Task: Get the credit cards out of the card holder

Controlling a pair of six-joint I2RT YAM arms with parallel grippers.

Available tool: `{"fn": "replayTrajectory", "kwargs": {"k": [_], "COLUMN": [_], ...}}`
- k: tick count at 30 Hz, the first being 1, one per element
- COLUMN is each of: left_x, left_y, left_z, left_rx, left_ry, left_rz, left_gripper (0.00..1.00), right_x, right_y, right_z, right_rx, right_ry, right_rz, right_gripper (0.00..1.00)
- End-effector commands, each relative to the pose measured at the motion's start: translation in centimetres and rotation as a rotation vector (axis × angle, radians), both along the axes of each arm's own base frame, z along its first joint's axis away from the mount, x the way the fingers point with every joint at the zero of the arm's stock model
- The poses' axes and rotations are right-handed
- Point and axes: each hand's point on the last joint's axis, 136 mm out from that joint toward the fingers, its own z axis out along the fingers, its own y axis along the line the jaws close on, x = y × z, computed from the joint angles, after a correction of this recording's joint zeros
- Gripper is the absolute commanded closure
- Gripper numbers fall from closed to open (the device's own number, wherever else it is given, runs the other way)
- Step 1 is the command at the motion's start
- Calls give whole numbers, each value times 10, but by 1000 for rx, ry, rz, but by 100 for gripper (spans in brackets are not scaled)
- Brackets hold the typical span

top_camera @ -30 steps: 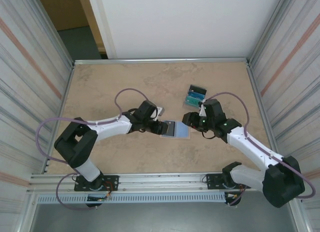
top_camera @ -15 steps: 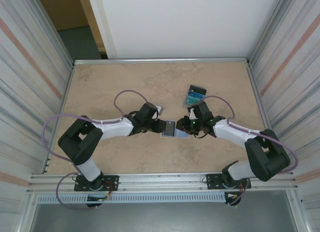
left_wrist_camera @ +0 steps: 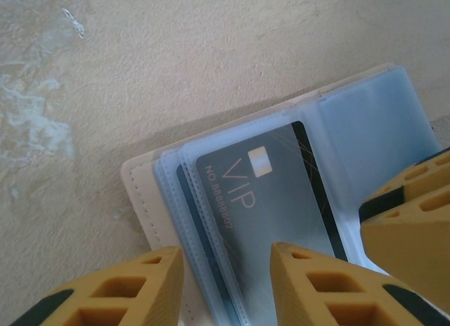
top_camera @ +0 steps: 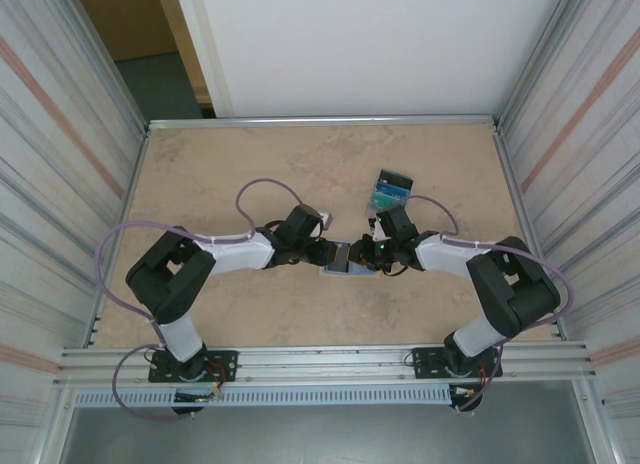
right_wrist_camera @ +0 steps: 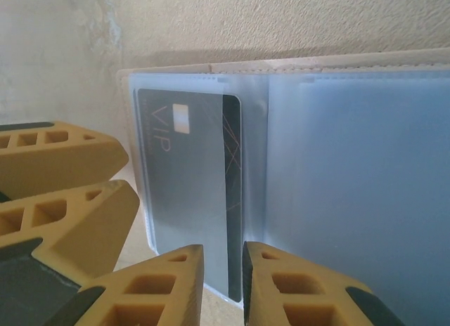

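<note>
While the card holder (top_camera: 343, 258) lies open on the tabletop (top_camera: 220, 184), left tool (top_camera: 328, 252) and right tool (top_camera: 366, 252) flank it. Left wrist: fingers (left_wrist_camera: 119, 291) spread, not yet gripping the holder. Right wrist: fingers (right_wrist_camera: 295, 291) nearly together, not yet pinching the credit card (right_wrist_camera: 186, 199) for extraction.

You have the card holder (left_wrist_camera: 139, 192) lying open on the beige surface (left_wrist_camera: 140, 66), its clear pale blue sleeves fanned out. The top sleeve holds a dark VIP card (left_wrist_camera: 281, 199) with a gold chip. A second dark card (left_wrist_camera: 199, 220) shows as an edge in the sleeve beneath. Your left fingers (left_wrist_camera: 105, 291) stand spread, straddling the holder's near edge. The right fingers (left_wrist_camera: 411, 235) overlap the holder's right leaf.
</note>
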Motion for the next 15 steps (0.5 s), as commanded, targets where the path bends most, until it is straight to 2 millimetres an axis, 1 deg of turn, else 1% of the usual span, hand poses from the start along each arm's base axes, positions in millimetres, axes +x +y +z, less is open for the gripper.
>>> {"fn": "replayTrajectory", "kwargs": {"k": [1,8,15], "left_x": [3,1,-2], "left_y": [-2,-4,-1], "left_z": [1,-3,-7], "left_rx": [40,72,127], "left_ry": [-20,-14,-15], "left_rz": [-19,-34,-45], "left_gripper": [63,64,65], "right_x": [10,12,12], "right_y": [4,6,3], "right_z": [5,-1,-10], "right_rx": [40,60,82], "right_ry": [-2,19,46], "right_rz": [-10,-15,-33], "right_gripper": [79,82,84]}}
